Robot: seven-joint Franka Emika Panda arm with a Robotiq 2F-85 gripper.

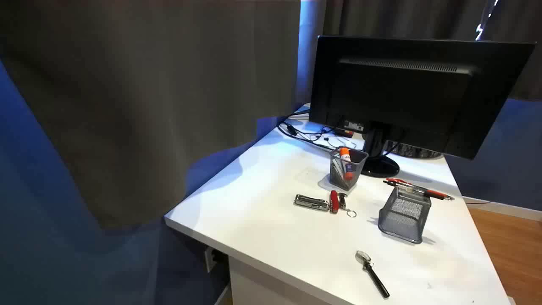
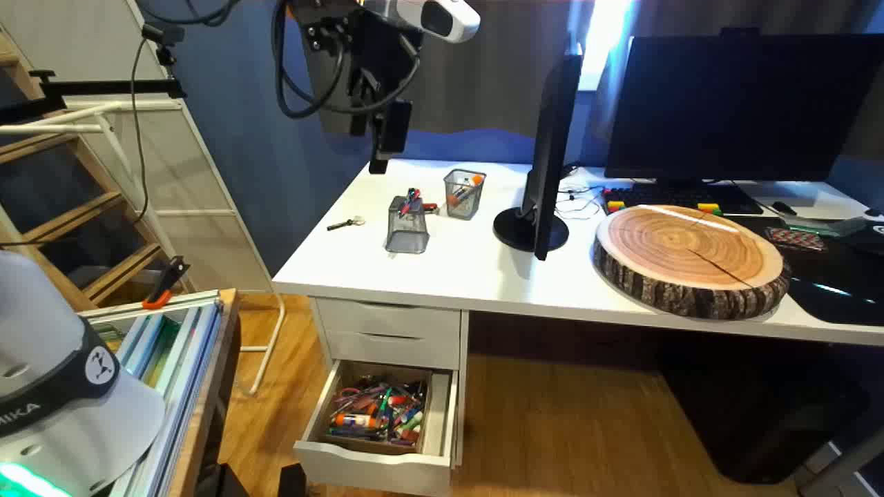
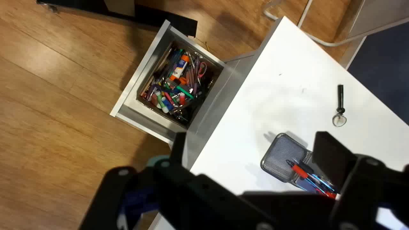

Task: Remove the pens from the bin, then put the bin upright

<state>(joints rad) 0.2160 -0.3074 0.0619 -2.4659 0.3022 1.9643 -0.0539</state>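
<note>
The claw (image 3: 250, 140) was released when I looked at it: its two fingers (image 3: 178, 148) were standing wide apart, and it hung in the air above the level of the white desk (image 2: 456, 270). The bin (image 1: 404, 210), a dark grey mesh box, was below on this desk, well apart from the claw; it was turned over, but if on its side or completely upside down, I could not tell. The pens (image 1: 419, 190), partly red, were lying across the top of the bin and touching it, and their ends reached past its edge. Near to it, a second mesh holder (image 1: 338, 180) was upright, with an orange-ended glue stick (image 1: 345, 155) inside. Close to this holder I saw a red pocket knife (image 1: 334, 201) and a black monitor (image 1: 406, 97). Lower in the desk, a drawer (image 2: 373, 473) was pulled out, and in it was a box (image 2: 369, 446) full of coloured stationery (image 2: 387, 411)
</note>
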